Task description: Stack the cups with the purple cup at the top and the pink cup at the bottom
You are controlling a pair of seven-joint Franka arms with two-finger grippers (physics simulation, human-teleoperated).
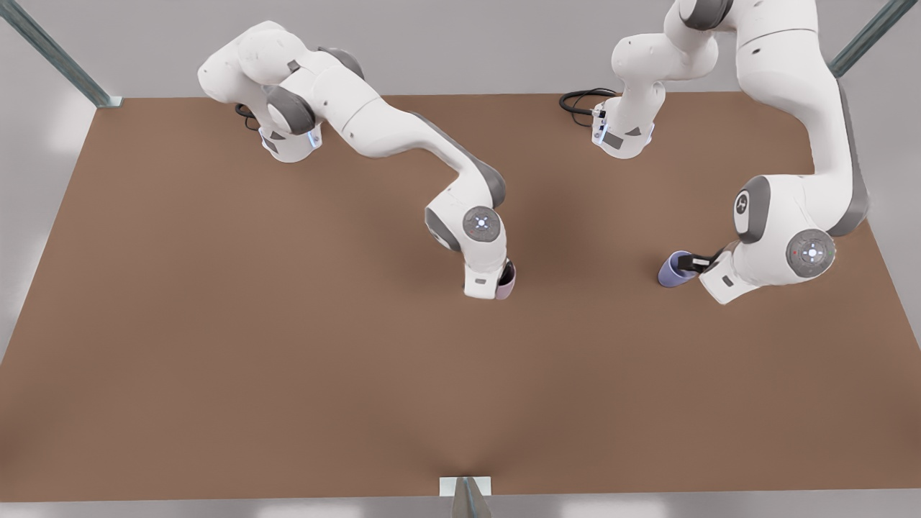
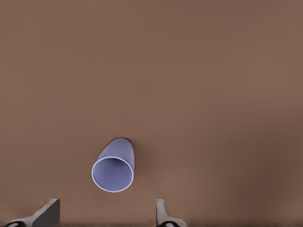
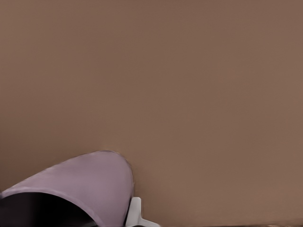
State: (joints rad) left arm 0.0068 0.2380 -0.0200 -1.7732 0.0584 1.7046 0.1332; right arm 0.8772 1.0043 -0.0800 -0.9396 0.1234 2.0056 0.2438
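Observation:
The purple cup [image 1: 673, 272] rests on the brown table [image 1: 288, 360] at the front view's right, its open mouth [image 2: 112, 174] turned toward my left gripper [image 1: 693, 264]. That gripper [image 2: 105, 215] is open, and its fingertips [image 2: 163, 215] stay just short of the cup's rim. Near the table's middle, my right gripper [image 1: 501, 284] is shut on the pink cup [image 1: 506, 281]. In the right wrist view one finger [image 3: 135, 213] presses the outside of the pink cup's wall [image 3: 90, 182]; the other finger is hidden.
Both arm bases [image 1: 288, 140] [image 1: 622, 133] stand at the table's far edge, with black cables [image 1: 579, 101] beside them. Metal frame posts [image 1: 57, 54] rise at the far corners. Bare tabletop stretches toward the near edge.

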